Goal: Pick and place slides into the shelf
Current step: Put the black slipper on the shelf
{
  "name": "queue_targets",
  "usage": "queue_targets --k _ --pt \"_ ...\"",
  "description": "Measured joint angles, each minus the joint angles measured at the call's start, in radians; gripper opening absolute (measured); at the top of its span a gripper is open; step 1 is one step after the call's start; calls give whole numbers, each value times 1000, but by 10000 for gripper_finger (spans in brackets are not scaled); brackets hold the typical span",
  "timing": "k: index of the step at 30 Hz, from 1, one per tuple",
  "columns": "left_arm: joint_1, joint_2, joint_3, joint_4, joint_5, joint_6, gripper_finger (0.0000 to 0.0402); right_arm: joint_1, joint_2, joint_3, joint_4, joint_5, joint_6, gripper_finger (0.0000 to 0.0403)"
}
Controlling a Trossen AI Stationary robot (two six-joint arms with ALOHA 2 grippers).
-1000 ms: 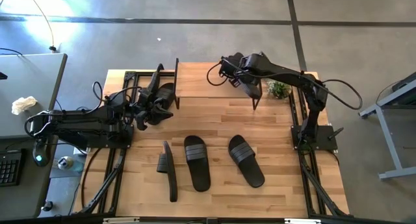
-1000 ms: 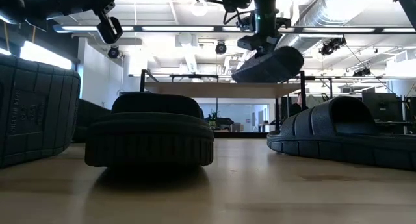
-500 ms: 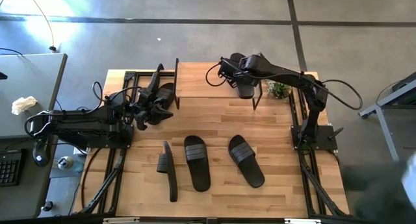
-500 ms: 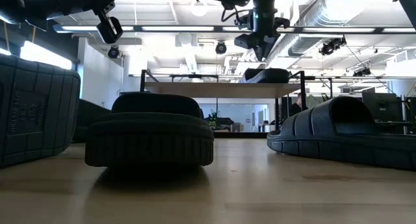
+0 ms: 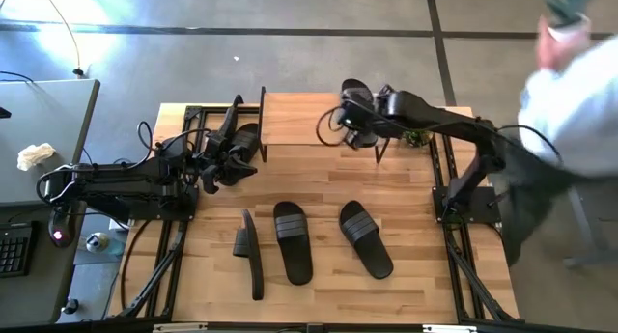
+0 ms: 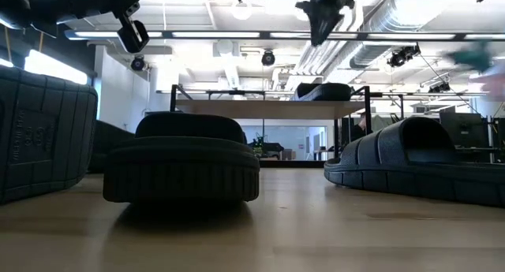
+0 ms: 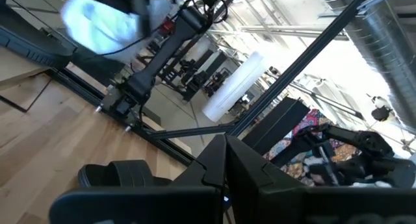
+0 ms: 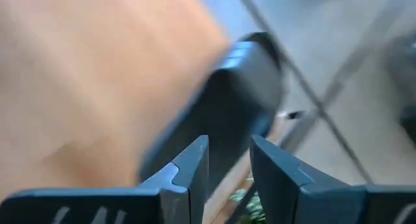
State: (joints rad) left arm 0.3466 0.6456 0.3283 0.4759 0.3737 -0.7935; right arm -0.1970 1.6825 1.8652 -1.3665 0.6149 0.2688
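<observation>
- Three slides lie on the bare table (image 5: 406,193) in front of the shelf (image 5: 299,121): one tipped on its edge (image 5: 253,251), a middle one flat (image 5: 292,239), and a third flat and angled (image 5: 365,238) nearest my right arm's side.
- One more slide (image 5: 355,94) sits on the shelf's light wood top board, at the end nearest my right arm; in the low view it rests flat on that board (image 6: 323,91).
- My right gripper (image 5: 359,125) hovers above the shelf's top, just beside that slide, and it holds nothing.
- Its fingers (image 8: 192,169) stand apart with a clear gap, and through the gap the wrist camera shows the dark slide (image 8: 221,113) lying on the wood below, blurred.
- My left gripper (image 5: 237,145) is at the shelf's other end, by the black frame, fingers drawn fully together.
- A slide (image 5: 249,140) lies right under that gripper; I am not gripping it.
- From my left wrist I see a black slide (image 7: 117,178) close ahead on the wood.
- A person in a pale sleeve (image 5: 570,72) shows blurred beyond the table's right edge.
- A small green plant (image 5: 417,135) sits near the shelf's right leg.
</observation>
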Motion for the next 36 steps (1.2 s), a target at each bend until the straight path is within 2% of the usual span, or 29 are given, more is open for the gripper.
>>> queue_targets --k 4,7,9,12,21,25,31,36 --pt "0 0 0 0 0 0 1 67 -81 0 -17 -289 -46 106" --pt "0 0 0 0 0 0 1 118 -136 0 -21 -527 -1 106" --pt "0 0 0 0 0 0 1 156 -169 0 -21 -627 69 106" --pt "0 0 0 0 0 0 1 224 -211 1 -22 -680 162 106" --pt "0 0 0 0 0 0 1 480 -249 1 -21 -657 405 106" --pt "0 0 0 0 0 -1 1 598 -213 1 -44 -573 441 106" --pt "0 0 0 0 9 -2 1 755 -105 0 -215 -407 438 106" --pt "0 0 0 0 27 1 1 842 -25 -92 -144 -239 340 106"
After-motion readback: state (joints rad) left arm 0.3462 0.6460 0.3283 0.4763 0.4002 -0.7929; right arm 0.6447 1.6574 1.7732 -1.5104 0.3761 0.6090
